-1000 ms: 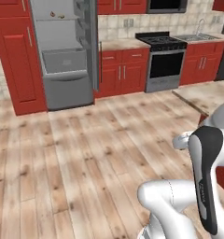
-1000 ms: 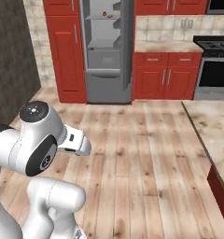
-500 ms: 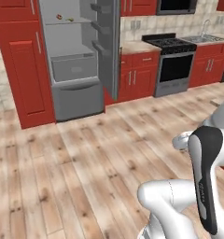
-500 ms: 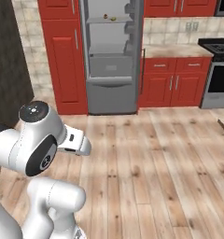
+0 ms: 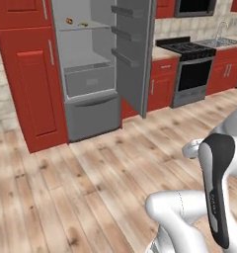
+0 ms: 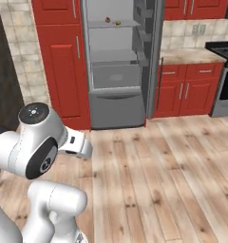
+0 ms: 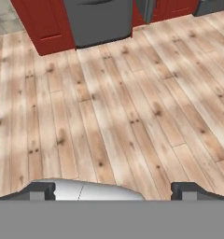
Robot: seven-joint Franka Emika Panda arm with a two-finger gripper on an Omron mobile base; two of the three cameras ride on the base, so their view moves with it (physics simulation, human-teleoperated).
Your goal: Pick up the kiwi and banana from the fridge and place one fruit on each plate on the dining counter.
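Fridge (image 5: pixel 91 74) stands open ahead, two small fruits on its upper shelf (image 5: pixel 83 25), too small to tell kiwi from banana; gripper (image 7: pixel 114 189) fingers spread wide, empty; you square up close before reaching high.

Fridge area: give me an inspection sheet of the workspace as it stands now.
Surface: wood plank floor between base and fridge.
Job's things: fridge open, door swung right; two small items, too small to tell apart, on the top shelf.
Clutter: nothing seen.
Claw: claw open, pointing at the floor, holding nothing.
Cables: nothing seen.
Surroundings: red cabinets, stove, sink faucet.
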